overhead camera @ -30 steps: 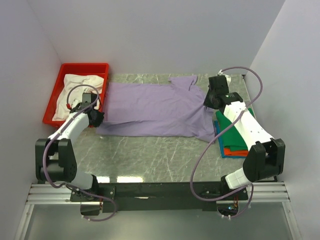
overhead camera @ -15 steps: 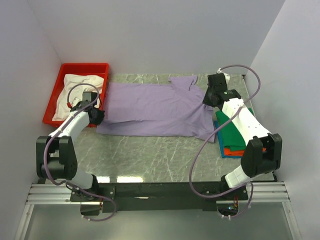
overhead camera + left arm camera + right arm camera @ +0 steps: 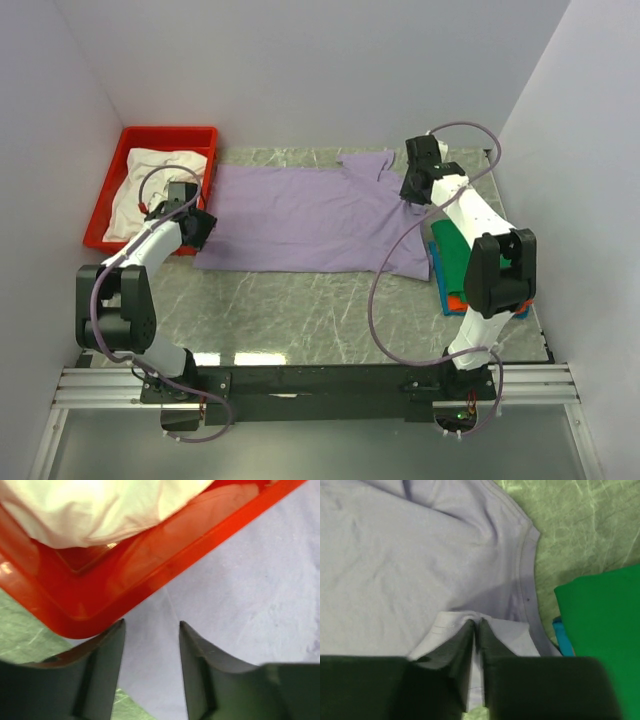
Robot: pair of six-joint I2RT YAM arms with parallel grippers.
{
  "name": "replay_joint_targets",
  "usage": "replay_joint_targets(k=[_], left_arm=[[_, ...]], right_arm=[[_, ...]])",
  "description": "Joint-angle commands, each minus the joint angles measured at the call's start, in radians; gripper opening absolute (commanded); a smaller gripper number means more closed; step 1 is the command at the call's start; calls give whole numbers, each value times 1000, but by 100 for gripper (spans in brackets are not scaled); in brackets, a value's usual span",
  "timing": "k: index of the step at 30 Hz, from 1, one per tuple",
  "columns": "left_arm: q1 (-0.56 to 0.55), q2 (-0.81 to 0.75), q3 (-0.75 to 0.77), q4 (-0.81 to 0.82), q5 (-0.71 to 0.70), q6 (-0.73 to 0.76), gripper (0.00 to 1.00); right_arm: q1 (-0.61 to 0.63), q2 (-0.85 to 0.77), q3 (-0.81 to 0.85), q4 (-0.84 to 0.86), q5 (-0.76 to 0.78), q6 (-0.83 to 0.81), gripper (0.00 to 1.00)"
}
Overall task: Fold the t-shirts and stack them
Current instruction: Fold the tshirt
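From above, the lavender t-shirt [image 3: 310,215] lies spread on the table [image 3: 300,310] between the red tray [image 3: 170,131] and the folded stack [image 3: 462,262].

At the left wrist, the left gripper's [image 3: 151,625] jaws stand released over the shirt's edge beside the tray corner, so closing here could nip the rim.

At the right wrist, the right gripper's [image 3: 476,625] jaws are clenched on a thin lavender fold. It may slip, and a one-ended pull would skew the shirt.

The left arm [image 3: 150,243], at lower left, and the right arm [image 3: 468,213], at right, are built of white links between bulky black joints. A mauve cable [image 3: 371,295] loops along each. The fingers [image 3: 100,672] are dark grey, smooth and wedge-shaped.
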Motion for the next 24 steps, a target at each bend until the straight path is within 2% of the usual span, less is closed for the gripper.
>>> replay_joint_targets(k=[1,2,3,4,5,6,10,14,17,20,24], left_arm=[[16,13,22,19,-51,33,54],[16,7,16,30,-42,41,57],[16,-8,2,40,-36,45,62],[16,-18,-4,47,-27,47,64],[15,-28,-22,57,-19,56,65],[12,-45,-27,60,-19,55,65],[-28,-94,-64,57,-22,52,63],[-79,-163,-135,56,-40,24,62],[-82,-237,-207,68,-31,15,61],[-85,-292,-272,92,-30,21,61],[-87,-331,-327,136,-13,39,61]], right_arm=[[-11,21,77,-16,21,-19,22],[-10,24,86,-24,24,-20,34],[-10,26,101,-39,29,-20,39],[-11,27,112,-47,26,-17,43],[-10,29,121,-66,23,-16,53],[-10,29,143,-80,15,-13,56],[-9,-38,99,-111,-14,33,57],[-8,-204,-119,-29,-89,101,57],[-17,-371,-365,27,-86,173,57],[-49,-448,-525,80,-100,205,57],[-147,-508,-624,124,-138,224,57]])
